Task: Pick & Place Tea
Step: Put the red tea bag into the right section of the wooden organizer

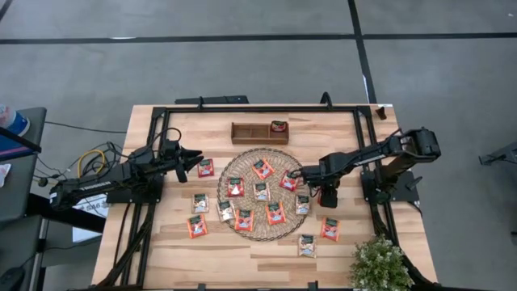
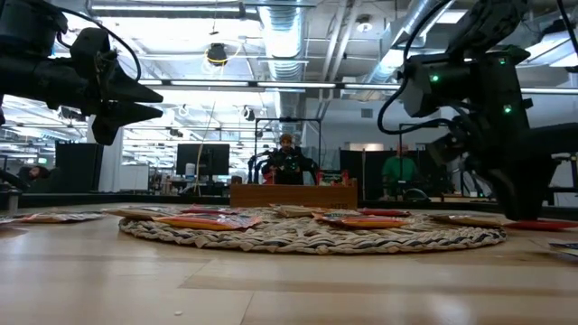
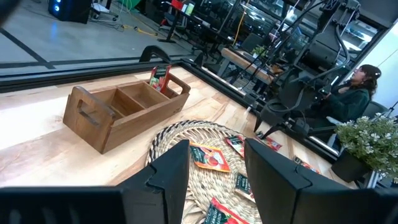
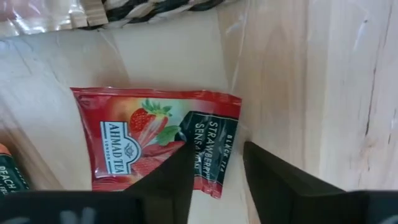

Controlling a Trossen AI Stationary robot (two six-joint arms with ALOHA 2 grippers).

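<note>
Right wrist view: right gripper (image 4: 214, 171) jaws apart, just over a red strawberry tea sachet (image 4: 155, 142), its edge between them. Left gripper (image 3: 214, 165) jaws apart, empty, raised.

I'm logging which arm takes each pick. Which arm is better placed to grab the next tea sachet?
Probably the right. The right gripper is open directly over a red strawberry sachet lying on the table beside the woven mat. The left gripper, also open, is raised, facing the wooden tray, over no sachet.
</note>
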